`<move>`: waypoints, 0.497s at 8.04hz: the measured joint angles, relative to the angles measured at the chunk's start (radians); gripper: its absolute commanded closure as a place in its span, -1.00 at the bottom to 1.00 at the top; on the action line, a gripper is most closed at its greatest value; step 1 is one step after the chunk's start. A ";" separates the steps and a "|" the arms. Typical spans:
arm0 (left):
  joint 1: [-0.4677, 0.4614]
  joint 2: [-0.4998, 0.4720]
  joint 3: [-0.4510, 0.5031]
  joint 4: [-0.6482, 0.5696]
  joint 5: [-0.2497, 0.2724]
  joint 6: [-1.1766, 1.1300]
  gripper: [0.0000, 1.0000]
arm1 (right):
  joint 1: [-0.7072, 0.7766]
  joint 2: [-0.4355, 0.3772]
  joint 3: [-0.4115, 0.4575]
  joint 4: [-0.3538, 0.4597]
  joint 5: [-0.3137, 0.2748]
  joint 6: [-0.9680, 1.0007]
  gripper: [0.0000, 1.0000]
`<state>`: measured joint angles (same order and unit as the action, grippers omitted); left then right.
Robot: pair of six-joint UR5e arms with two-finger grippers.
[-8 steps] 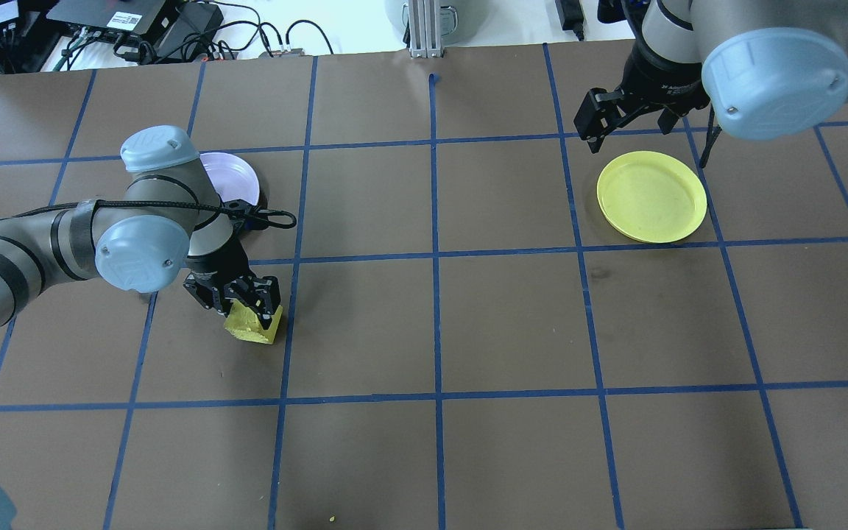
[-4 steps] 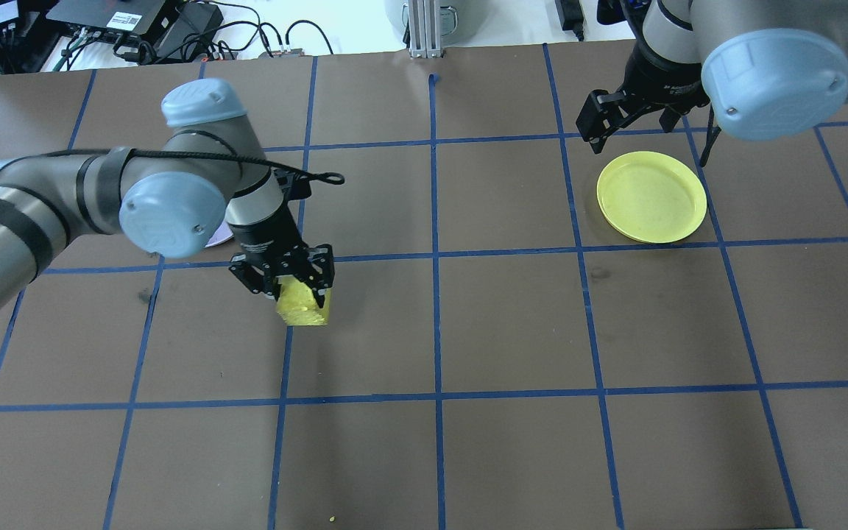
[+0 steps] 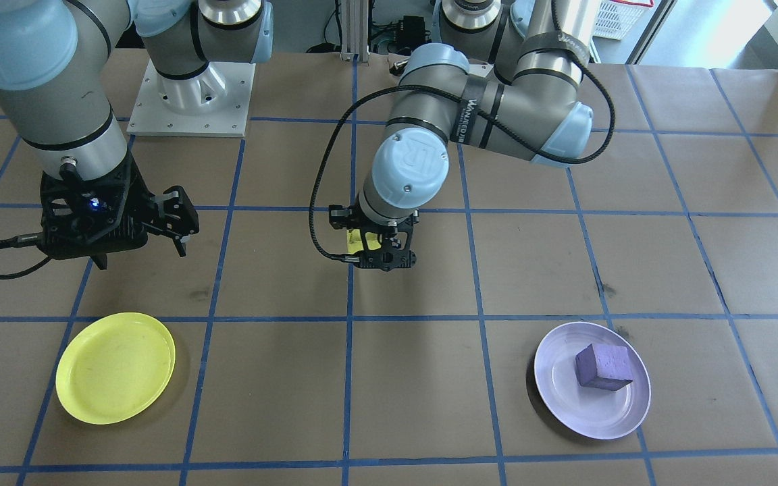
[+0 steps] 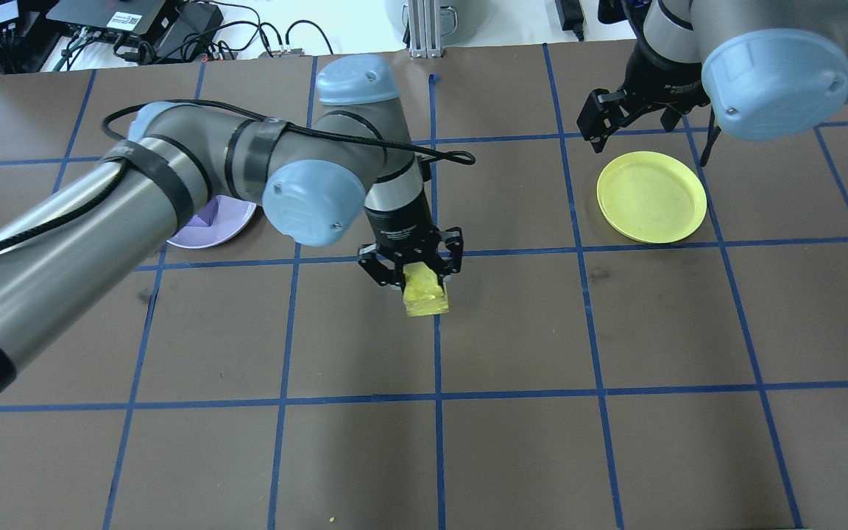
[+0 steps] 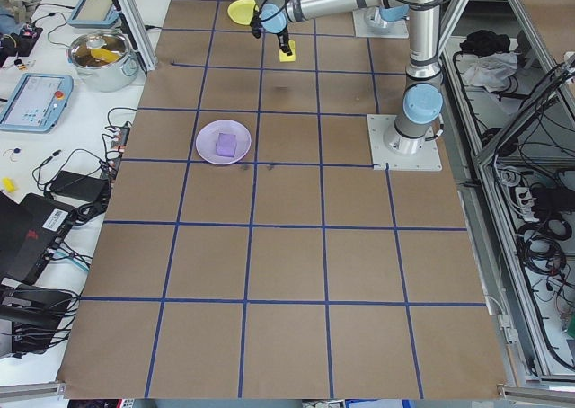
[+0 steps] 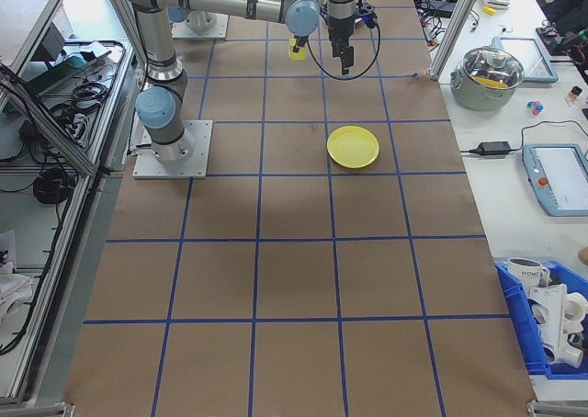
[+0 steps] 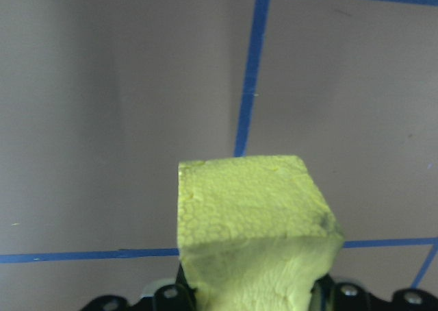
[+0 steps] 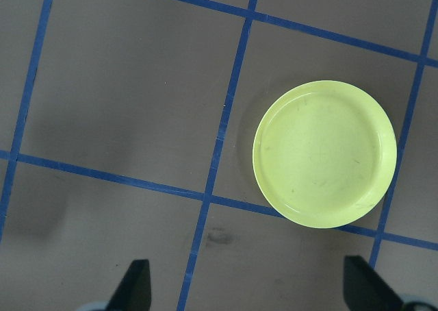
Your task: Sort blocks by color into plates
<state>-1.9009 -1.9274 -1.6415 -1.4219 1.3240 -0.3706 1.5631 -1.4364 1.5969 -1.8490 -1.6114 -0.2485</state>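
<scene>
Yellow block (image 4: 425, 291) is being pinched between the jaws of the left gripper (image 4: 411, 266) and is being held above the brown table (image 4: 512, 331), over a blue tape line near the middle. Purple block (image 3: 604, 366) is being carried by the lavender plate (image 3: 564, 401), resting inside it. Nothing is being held in the yellow plate (image 4: 652, 196). The right gripper (image 3: 176, 226) is being kept above the table near that plate, its jaws spread apart.
</scene>
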 measured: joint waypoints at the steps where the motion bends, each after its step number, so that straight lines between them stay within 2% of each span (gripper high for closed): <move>1: -0.044 -0.037 0.009 0.073 -0.043 -0.058 1.00 | 0.000 0.000 0.000 -0.001 0.000 0.000 -1.00; 2: -0.080 -0.072 0.012 0.149 -0.070 -0.116 1.00 | 0.000 0.000 0.000 -0.001 -0.001 0.000 -1.00; 4: -0.131 -0.102 0.008 0.241 -0.084 -0.144 1.00 | -0.001 0.001 0.000 -0.001 -0.001 0.000 -1.00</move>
<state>-2.0318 -2.0295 -1.6332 -1.1806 1.2404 -0.5148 1.5623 -1.4358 1.5969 -1.8499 -1.6122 -0.2485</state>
